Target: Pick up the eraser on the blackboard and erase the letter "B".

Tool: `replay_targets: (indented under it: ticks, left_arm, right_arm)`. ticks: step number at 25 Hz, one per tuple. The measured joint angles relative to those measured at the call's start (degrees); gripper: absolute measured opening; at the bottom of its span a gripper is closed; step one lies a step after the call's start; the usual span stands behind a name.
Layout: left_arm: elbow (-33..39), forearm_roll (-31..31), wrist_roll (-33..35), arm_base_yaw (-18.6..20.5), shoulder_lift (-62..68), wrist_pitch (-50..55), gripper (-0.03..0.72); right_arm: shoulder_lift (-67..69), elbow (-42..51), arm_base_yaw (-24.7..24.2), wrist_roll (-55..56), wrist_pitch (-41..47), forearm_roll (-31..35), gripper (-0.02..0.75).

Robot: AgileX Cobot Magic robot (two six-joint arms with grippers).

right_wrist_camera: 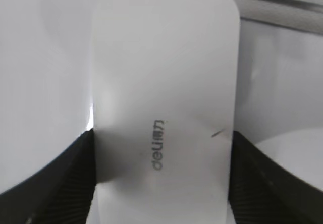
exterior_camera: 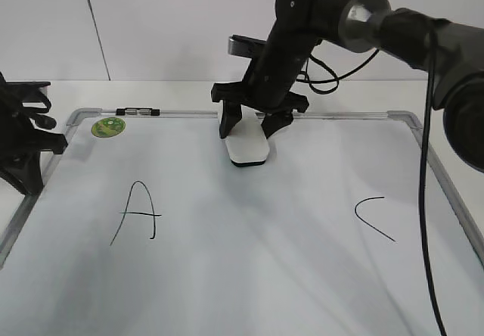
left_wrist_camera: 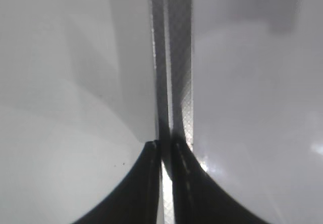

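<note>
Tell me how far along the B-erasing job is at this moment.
No B shows between the A and C, so erasing looks done. The right tool straddles the eraser near the blackboard's top edge, fingers against its sides. Letting go and pulling back remain.

The eraser (exterior_camera: 247, 148) is held over the blackboard (exterior_camera: 302, 275), between "A" (exterior_camera: 136, 213) and "C" (exterior_camera: 373, 218).

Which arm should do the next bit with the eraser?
Right. The right gripper already has the eraser between its fingers; the left gripper sits at the board's left edge.
</note>
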Motion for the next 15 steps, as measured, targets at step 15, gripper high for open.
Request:
replay_targets:
  ticks: [15]
  left_arm:
    - [0.00, 0.00, 0.00, 0.00, 0.00, 0.10, 0.036]
  right_arm:
    - [-19.87, 21.04, -3.42, -5.61, 0.72, -2.56, 0.534]
